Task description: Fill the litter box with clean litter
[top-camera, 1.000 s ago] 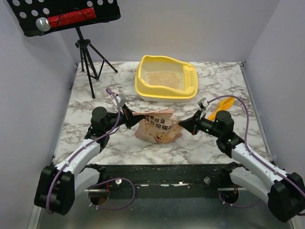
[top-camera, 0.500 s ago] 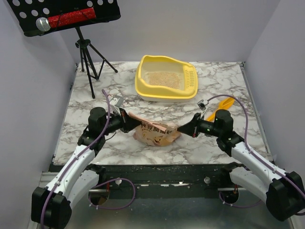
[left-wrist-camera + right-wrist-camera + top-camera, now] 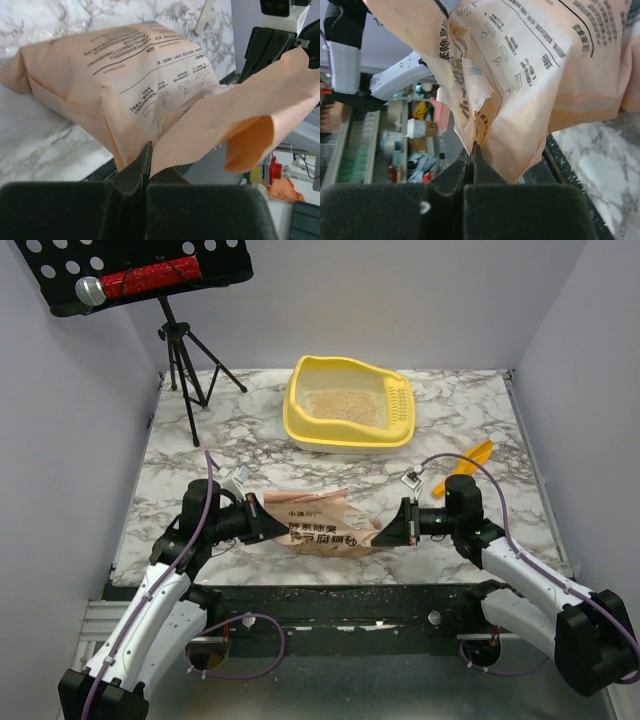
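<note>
The yellow litter box (image 3: 350, 435) stands at the back middle of the table, with pale beige clean litter (image 3: 340, 406) lying in it. A tan-pink printed bag (image 3: 318, 522) is held up near the table's front edge, between both arms. My left gripper (image 3: 268, 525) is shut on the bag's left edge; the left wrist view shows the jaws pinching a fold of the bag (image 3: 165, 95). My right gripper (image 3: 385, 530) is shut on the bag's right edge, and the bag (image 3: 530, 70) fills the right wrist view.
A yellow-orange scoop (image 3: 465, 466) lies on the table at the right, behind the right arm. A black music stand on a tripod (image 3: 185, 355) stands at the back left. Grey walls close in both sides.
Both grippers have carried the bag toward the front edge and lowered it. The bag now is flatter and stretched wider between them.
</note>
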Motion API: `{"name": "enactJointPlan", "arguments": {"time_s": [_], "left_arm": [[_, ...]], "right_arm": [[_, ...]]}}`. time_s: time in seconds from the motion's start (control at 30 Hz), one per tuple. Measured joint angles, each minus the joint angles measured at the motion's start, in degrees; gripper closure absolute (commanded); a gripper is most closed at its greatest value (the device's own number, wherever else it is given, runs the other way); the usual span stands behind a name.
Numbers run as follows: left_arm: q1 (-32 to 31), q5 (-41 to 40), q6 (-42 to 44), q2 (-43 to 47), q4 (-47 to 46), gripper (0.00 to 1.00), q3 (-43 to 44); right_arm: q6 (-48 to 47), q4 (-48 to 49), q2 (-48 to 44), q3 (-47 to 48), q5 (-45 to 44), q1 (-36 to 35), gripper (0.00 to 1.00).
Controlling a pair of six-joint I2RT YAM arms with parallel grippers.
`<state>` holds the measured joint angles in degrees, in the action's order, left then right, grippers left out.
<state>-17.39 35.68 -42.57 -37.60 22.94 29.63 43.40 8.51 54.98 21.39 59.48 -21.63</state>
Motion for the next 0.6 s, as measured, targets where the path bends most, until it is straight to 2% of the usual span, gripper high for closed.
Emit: {"name": "enactJointPlan", "arguments": {"time_s": [0.13,0.27,0.4,0.6], "left_arm": [[-0.1,2.7,-1.6,2.6,5.1,1.0,-0.7],[-0.3,6.2,-5.7,8.7,7.3,1.0,-6.1],[-0.3,8.1,-8.9,13.5,9.8,1.0,-10.3],[-0.2,9.6,-11.0,13.9,11.0,1.0,-12.8]], "right_arm": [[6.7,3.1,-0.3,-4.2,2.8,0.0,1.0],[15.1,7.0,-2.9,-11.7,4.9,0.0,1.0],[18.8,7.2,-4.7,-15.0,5.4,0.0,1.0],[21.2,6.8,-3.7,-17.0,6.0,0.0,1.0]]}}
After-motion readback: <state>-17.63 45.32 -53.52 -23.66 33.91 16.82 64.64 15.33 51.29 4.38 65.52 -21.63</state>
